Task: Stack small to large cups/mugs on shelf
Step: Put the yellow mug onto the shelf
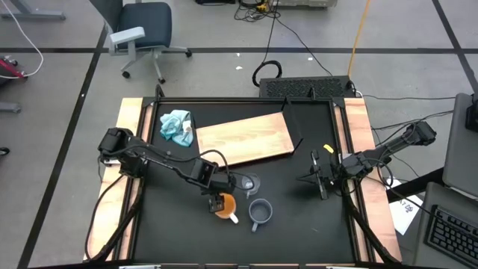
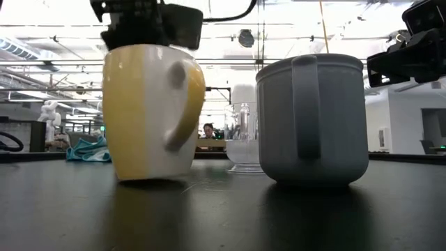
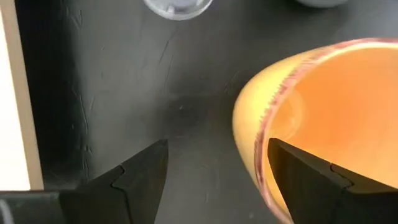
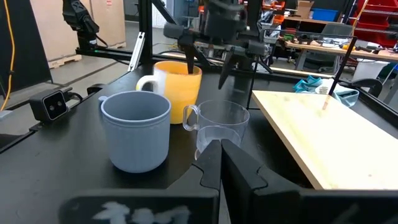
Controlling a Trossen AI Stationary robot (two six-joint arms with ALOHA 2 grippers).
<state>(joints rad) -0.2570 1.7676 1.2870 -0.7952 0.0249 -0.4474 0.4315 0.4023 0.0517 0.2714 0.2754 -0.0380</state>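
No cup is on the wooden shelf board (image 1: 243,139) yet, so the job has hardly begun. All three cups stand near each other on the black table (image 1: 299,217): the orange mug (image 1: 224,205), the grey-blue mug (image 1: 260,213) and the little glass cup (image 1: 249,184). The left gripper (image 1: 217,200) is over the orange mug with its fingers apart, one inside the rim and one outside. The right gripper (image 1: 320,179) waits to the side with fingers together.

Board (image 1: 244,139): on the table's (image 1: 299,224) rear half, cloth (image 1: 176,125) at its left end.
Glass cup (image 1: 249,183): before the board.
Two mugs: before the cup, one (image 1: 225,205) left, the other (image 1: 260,214) right.
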